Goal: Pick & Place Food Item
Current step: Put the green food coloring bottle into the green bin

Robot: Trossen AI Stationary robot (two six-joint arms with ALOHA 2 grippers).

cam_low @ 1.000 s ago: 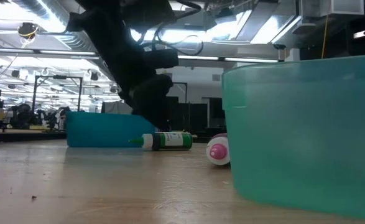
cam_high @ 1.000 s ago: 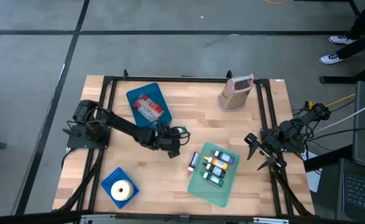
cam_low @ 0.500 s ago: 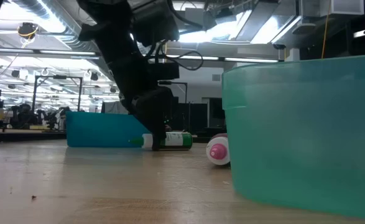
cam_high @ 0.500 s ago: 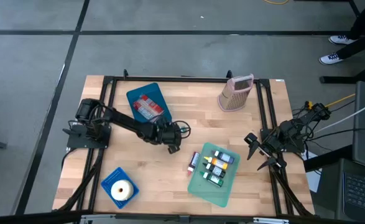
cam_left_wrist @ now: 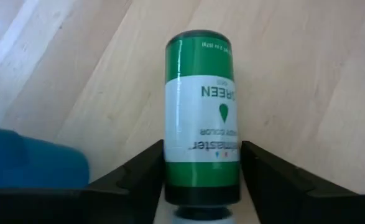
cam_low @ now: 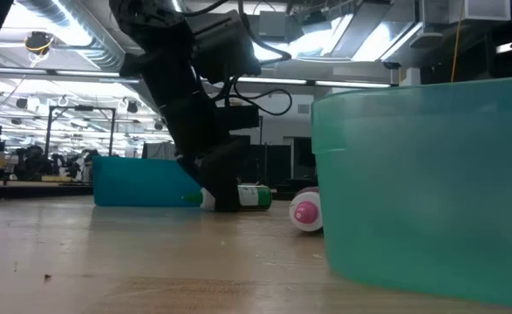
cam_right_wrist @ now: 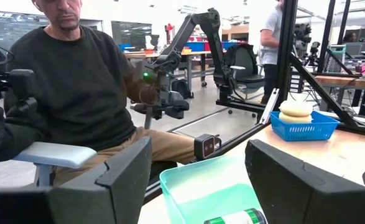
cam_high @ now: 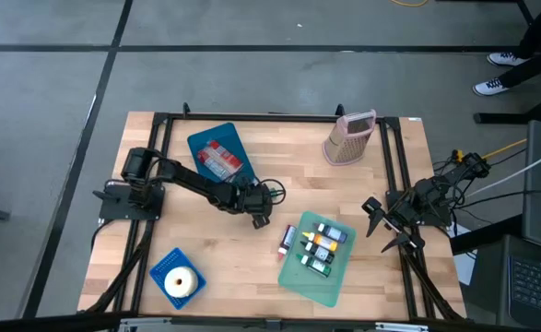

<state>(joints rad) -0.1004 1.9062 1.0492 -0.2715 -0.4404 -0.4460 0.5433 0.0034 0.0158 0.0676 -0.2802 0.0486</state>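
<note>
- the table is pale wood planks with a visible grain, framed by thin black metal rails.
- one small green cylindrical bottle with a white paper label lies on its side on the bare wood, near the table's middle, between the blue tray and the teal bin.
- the left gripper is down at the table, one dark finger on each side of that bottle; the wrist view shows the fingers flanking it closely, but i cannot tell whether they press on it yet.
- one translucent teal plastic bin, rectangular, holds several more small bottles lined up; i make out about four, hard to count exactly.
- one more small bottle with a round pink end lies on the wood just beside that bin.
- one flat blue plastic tray carries a clear packet with red in it.
- one little blue mesh basket holds a pale, ring-shaped doughnut.
- one pinkish ribbed container, tapered, stands at the far edge.
- the right gripper waits at the table's right edge, its two fingers spread apart, nothing between them.
- a seated person in a dark knit top shows in the right wrist view.
</note>
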